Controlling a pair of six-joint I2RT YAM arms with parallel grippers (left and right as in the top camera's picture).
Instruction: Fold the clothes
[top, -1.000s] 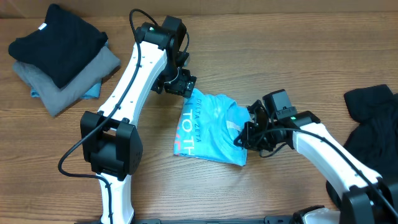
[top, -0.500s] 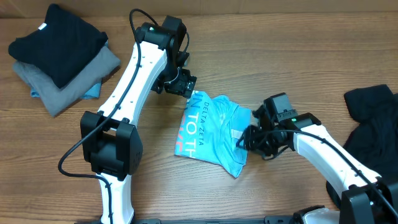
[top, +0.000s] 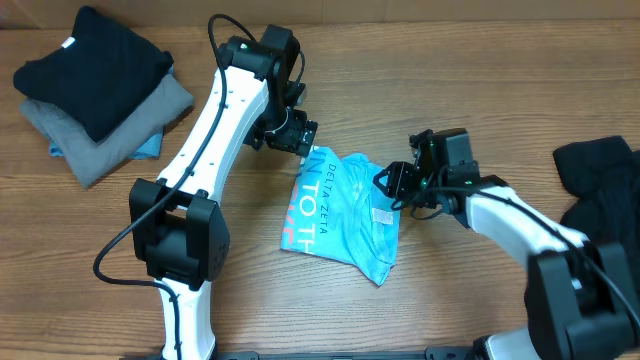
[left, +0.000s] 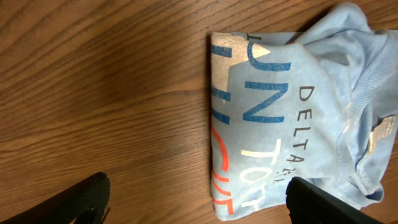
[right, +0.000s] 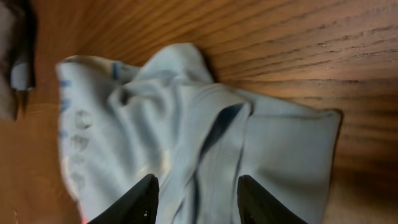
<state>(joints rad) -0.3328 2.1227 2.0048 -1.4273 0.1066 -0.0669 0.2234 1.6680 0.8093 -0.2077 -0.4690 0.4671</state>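
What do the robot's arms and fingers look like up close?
The two look alike. The left arm and the right arm are smooth white tube-like sections joined by chunky black joint blocks. A thin black cable loops loosely beside the left arm's base. Each arm ends in two plain black fingers: the left fingers and the right fingers.

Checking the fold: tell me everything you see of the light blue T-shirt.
The light blue T-shirt, a soft-looking knit, lies roughly folded and rumpled on the wooden table. Blue, white and red-orange lettering faces up; ribbed collar and a label show. The left gripper and right gripper stand open over its edges, neither holding it.
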